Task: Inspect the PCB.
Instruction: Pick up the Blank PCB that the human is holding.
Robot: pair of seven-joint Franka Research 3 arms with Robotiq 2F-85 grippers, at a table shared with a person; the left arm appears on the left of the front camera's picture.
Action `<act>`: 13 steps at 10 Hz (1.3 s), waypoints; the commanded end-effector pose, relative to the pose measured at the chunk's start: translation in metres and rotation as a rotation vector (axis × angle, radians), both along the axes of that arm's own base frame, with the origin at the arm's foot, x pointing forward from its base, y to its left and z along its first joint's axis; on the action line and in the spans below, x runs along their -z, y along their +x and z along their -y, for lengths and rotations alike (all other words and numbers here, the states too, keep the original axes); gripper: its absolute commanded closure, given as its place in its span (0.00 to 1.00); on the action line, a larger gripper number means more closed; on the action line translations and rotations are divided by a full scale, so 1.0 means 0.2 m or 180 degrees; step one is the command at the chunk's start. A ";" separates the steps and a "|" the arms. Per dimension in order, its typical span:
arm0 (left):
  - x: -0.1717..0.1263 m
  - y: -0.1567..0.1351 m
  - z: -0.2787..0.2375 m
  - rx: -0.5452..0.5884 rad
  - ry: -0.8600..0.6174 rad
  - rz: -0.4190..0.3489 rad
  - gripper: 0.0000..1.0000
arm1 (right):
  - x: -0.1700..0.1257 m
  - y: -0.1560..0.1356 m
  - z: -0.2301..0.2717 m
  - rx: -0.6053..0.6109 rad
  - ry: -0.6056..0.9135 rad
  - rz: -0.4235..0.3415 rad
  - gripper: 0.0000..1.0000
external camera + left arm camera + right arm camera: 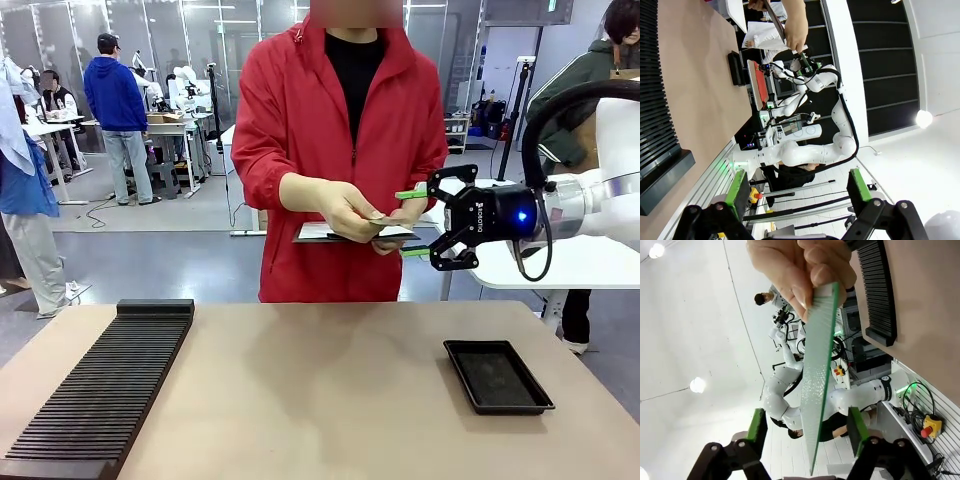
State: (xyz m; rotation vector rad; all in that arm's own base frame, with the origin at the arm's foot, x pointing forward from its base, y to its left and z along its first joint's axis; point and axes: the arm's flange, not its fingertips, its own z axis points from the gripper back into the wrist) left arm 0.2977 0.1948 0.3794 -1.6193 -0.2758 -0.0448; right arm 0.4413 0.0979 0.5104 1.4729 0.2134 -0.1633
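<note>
My right pincer is spread, the PCB in its gap (touching neither side), a hand holding the far end

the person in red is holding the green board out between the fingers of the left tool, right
No, it is the right tool, not the left. The right wrist view shows the green board edge-on inside its open jaws, held at the far end by the person's hand.
</note>
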 end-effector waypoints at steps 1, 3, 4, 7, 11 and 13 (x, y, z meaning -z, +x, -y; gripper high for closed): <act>-0.02 -0.01 0.01 -0.0003 0.0058 -0.0044 0.00 | 0.01 0.01 -0.04 -0.0005 0.0091 -0.0003 0.63; -0.02 -0.01 0.01 -0.0003 0.0058 -0.0044 0.00 | 0.02 0.01 -0.05 -0.0005 0.0092 -0.0011 1.00; -0.02 -0.01 0.01 -0.0003 0.0058 -0.0044 0.00 | 0.02 0.01 -0.05 -0.0004 0.0092 -0.0010 1.00; -0.02 -0.01 0.01 -0.0003 0.0058 -0.0044 0.00 | 0.02 0.01 -0.05 0.0015 0.0090 -0.0022 1.00; -0.02 -0.01 0.01 -0.0003 0.0058 -0.0044 0.00 | 0.03 0.00 -0.03 -0.0024 0.0030 -0.0044 1.00; -0.02 -0.01 0.01 -0.0003 0.0058 -0.0044 0.00 | 0.03 0.00 -0.03 -0.0024 0.0030 -0.0044 1.00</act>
